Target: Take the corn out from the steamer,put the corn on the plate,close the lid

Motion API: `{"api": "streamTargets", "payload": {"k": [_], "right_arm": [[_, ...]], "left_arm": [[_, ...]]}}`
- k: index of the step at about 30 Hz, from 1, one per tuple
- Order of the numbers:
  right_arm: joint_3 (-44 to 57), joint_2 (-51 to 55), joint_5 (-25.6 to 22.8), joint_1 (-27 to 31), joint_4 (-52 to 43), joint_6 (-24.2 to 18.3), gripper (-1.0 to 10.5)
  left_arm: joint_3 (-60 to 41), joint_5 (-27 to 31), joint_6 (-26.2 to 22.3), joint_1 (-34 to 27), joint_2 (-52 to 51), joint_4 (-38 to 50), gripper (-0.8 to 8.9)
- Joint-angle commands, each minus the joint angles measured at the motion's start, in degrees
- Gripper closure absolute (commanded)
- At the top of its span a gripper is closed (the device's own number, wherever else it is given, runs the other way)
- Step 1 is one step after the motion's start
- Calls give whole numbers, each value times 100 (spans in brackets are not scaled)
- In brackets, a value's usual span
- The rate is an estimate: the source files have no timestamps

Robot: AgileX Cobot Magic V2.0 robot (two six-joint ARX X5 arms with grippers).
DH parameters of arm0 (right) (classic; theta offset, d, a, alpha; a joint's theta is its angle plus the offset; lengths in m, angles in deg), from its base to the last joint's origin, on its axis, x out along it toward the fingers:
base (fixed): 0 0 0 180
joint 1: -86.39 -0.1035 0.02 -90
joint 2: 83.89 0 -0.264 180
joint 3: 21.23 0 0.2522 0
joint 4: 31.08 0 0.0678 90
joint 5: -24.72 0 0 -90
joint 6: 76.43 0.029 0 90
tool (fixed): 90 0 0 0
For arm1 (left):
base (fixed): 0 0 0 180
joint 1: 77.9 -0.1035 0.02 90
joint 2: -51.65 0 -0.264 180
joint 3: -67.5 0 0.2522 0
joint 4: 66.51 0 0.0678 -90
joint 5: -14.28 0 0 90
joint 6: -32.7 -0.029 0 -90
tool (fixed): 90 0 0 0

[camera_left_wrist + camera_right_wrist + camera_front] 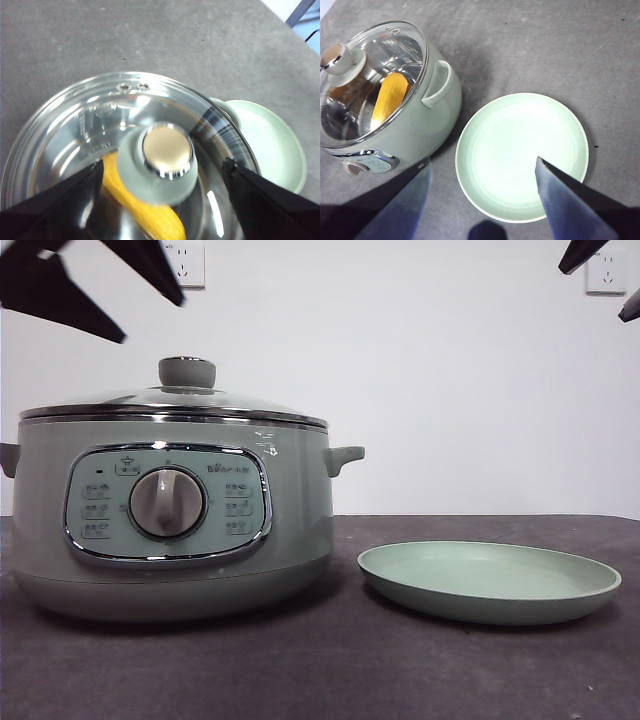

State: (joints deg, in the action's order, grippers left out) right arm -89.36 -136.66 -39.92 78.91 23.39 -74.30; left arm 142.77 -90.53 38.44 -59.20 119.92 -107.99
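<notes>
The sage-green steamer (170, 530) stands at the table's left with its glass lid (175, 402) shut on it. Through the glass the yellow corn (145, 210) lies inside; it also shows as corn (390, 97) in the right wrist view. My left gripper (162, 166) hangs open above the lid's knob (167, 152), one jaw on each side, not touching. It is the left gripper (153, 320) at the front view's top left. The empty pale-green plate (490, 580) lies to the steamer's right. My right gripper (484, 164) is open, high above the plate (520, 155).
The dark grey table (330, 670) carries only the steamer and the plate. A white wall with two sockets (188, 262) stands behind. The steamer's side handle (343, 458) points toward the plate.
</notes>
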Motion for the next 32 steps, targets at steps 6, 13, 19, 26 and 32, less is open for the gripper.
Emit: {"api": "streamTargets", "payload": {"k": [6,13,19,26,32], "right_arm": [[-17,-7,0,-9,-9,-9,600],[-17,-7,0,-9,-11,-9,600],[-17,-7,7,-9,-13,-7,601],[-37,-258,22,-678,-380,328,599],[-721,-1539,-142,-1891,-592,490,597]], "left_arm": [[269,487,-153,407,793,149,414],[269,737,-286,586,1080,195,549],[269,728,-452,647,1106,286,822],[271,1095,-426,636,216,431,822],[271,2393,-439,638,-1379,85,822]]}}
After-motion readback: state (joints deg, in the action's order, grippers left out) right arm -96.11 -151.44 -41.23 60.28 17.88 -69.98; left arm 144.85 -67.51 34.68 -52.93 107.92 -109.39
